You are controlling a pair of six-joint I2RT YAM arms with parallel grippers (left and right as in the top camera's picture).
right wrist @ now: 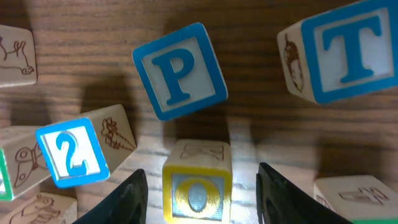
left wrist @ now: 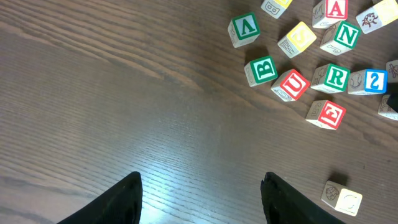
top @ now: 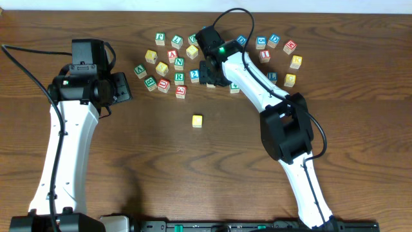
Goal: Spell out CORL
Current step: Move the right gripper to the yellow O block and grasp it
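Note:
Lettered wooden blocks lie in a cluster [top: 174,61] at the far middle of the table. One yellow block [top: 197,120] stands alone nearer the front; it also shows in the left wrist view [left wrist: 342,198]. My right gripper [top: 209,76] is down in the cluster, open, with its fingers [right wrist: 200,171] on either side of a yellow O block [right wrist: 198,190] and gaps on both sides. A blue P block [right wrist: 180,71], a blue T block [right wrist: 348,46] and a blue 2 block [right wrist: 71,152] lie around it. My left gripper [top: 125,87] [left wrist: 204,180] is open and empty, left of the cluster.
Near my left gripper lie a green A block [left wrist: 244,30], a green B block [left wrist: 261,70], a red U block [left wrist: 290,84], a green R block [left wrist: 333,76] and a red E block [left wrist: 326,114]. More blocks [top: 283,58] lie right of the right arm.

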